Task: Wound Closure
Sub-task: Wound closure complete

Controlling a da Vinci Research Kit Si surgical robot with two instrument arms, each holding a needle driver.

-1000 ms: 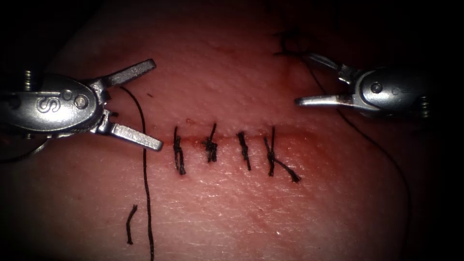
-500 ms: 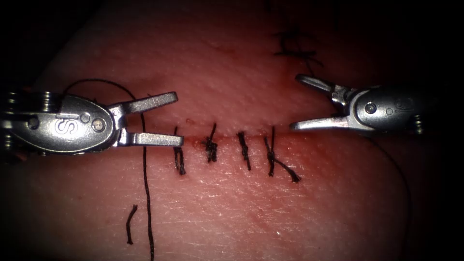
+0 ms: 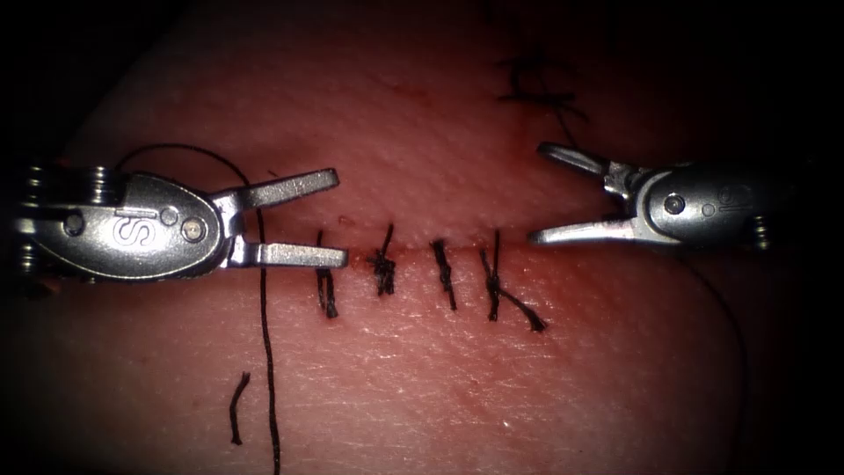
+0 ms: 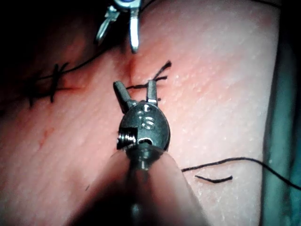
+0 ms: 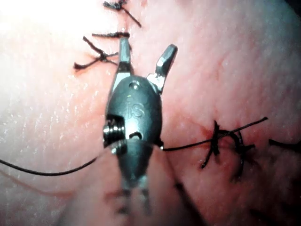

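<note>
Across the endoscope view, the pink, finely pebbled tissue [image 3: 422, 378] carries a horizontal cut [image 3: 413, 253] closed by four dark knotted stitches [image 3: 384, 264]. At its left end the shiny steel left tool [image 3: 338, 220] has its jaws open, holding nothing; the right tool [image 3: 538, 193], at the right end, is likewise open and empty. A thin black thread [image 3: 264, 352] runs down behind the left tool. No needle can be made out.

From the left wrist, a short loose thread piece [image 4: 214, 179] lies on the tissue.

From the right wrist, another knotted stitch cluster [image 5: 225, 143] sits to the right of the tool.

L tool [image 4: 137, 92] jaws open, empty, over stitched cut [image 4: 141, 86] on tissue [image 4: 221, 84]; loose thread [image 4: 235, 162] nearby.
</note>
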